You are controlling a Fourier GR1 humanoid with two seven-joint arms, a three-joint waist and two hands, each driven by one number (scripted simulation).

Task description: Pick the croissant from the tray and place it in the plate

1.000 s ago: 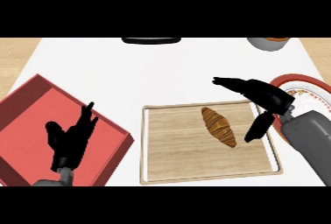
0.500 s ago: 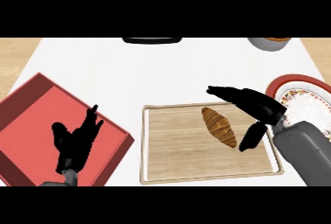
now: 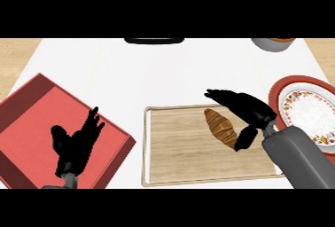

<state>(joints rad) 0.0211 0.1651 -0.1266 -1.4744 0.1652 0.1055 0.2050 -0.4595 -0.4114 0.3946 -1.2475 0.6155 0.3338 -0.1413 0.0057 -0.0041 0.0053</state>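
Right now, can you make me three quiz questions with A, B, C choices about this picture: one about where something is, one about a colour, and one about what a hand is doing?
1. Where does the croissant lie?
A. on the wooden tray
B. on the plate
C. in the red box

2. What colour is the plate's rim?
A. blue
B. red
C. green

3. How is the right hand?
A. shut on the croissant
B. open, beside the croissant
C. flat on the plate

Answers:
1. A, the croissant rests on the tray's wood.
2. B, a red band runs round the white, patterned middle.
3. B, its fingers reach above the croissant's far end and its thumb hangs at the right side, not closed round it.
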